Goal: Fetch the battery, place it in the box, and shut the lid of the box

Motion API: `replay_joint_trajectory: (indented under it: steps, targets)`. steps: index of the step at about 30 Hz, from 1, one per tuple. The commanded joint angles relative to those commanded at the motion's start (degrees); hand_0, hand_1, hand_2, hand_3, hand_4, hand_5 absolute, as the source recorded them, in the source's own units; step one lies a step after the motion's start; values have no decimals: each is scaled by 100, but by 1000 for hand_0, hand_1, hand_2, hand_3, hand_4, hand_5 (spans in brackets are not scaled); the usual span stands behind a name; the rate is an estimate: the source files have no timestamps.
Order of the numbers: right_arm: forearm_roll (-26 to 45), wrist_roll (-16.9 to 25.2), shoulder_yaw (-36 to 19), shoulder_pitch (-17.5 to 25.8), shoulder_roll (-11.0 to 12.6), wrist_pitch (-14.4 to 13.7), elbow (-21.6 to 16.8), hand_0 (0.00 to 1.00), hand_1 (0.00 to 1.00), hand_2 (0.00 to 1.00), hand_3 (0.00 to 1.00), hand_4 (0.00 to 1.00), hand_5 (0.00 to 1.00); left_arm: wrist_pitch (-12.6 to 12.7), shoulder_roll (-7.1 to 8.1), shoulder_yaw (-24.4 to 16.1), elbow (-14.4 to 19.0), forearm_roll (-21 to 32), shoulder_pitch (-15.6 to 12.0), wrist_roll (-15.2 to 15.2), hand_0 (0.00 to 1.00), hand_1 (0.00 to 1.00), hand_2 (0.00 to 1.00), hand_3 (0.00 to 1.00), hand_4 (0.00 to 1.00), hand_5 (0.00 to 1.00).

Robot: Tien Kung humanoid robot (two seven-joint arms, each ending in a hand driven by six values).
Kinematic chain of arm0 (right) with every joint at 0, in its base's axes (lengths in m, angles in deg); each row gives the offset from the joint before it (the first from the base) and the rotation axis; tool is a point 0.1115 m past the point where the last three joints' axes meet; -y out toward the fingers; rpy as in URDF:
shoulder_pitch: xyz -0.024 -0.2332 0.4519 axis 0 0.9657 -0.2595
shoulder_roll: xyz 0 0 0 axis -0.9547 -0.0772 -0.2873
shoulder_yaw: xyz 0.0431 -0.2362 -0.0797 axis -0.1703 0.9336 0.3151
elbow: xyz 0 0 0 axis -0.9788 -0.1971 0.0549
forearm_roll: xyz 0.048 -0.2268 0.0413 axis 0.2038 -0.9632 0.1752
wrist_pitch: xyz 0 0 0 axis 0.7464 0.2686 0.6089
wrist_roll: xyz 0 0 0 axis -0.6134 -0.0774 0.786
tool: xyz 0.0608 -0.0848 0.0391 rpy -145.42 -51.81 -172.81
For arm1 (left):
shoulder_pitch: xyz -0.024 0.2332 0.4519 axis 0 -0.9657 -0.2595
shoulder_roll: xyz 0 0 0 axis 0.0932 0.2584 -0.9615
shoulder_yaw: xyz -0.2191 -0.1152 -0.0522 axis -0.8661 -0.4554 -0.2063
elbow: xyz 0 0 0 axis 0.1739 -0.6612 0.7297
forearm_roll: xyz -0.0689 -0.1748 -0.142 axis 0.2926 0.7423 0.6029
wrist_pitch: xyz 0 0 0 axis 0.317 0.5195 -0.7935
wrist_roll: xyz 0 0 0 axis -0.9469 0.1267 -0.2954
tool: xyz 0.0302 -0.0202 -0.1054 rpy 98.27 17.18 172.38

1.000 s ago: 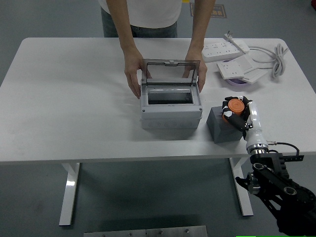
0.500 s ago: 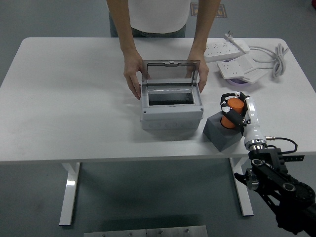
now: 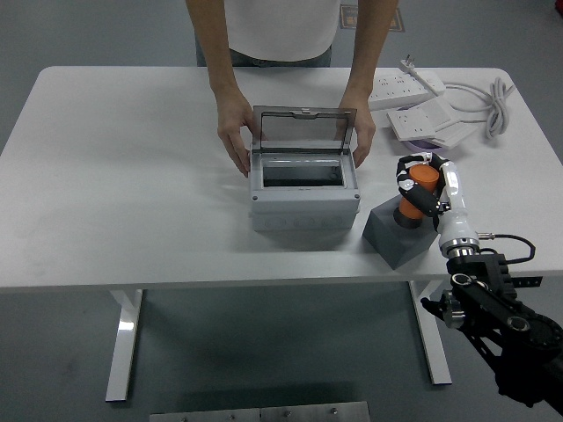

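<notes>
Fingers (image 3: 410, 186) of the right hand (image 3: 420, 189) clamp the orange battery (image 3: 420, 187) at right of centre; it looks rigid, smooth, probably slippery; grip its sides.

I see a matt white tabletop (image 3: 123, 176), a grey plastic box (image 3: 305, 204) with a smoky, see-through lid (image 3: 304, 130), a matt dark grey block (image 3: 401, 239), and a smooth orange battery (image 3: 420, 186) in my glossy white-and-black right hand (image 3: 420, 186).
</notes>
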State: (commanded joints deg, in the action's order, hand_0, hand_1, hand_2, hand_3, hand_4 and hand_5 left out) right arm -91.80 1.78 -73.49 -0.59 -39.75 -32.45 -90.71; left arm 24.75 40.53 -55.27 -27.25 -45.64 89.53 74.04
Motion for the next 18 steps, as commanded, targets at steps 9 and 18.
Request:
replay_joint_trajectory:
  steps: [9, 18]
  targets:
    - [-1010, -671, 20, -194, 213, -75, -233, 208, 277, 316, 309, 209, 2, 23, 2, 1, -1, -3, 11, 1, 562, 714, 660, 602, 686, 176]
    - [-2086, -1358, 232, -601, 383, -10, -372, 180, 266, 318, 316, 188, 2, 41, 14, -4, 2, -2, 7, 3, 562, 714, 663, 602, 688, 176]
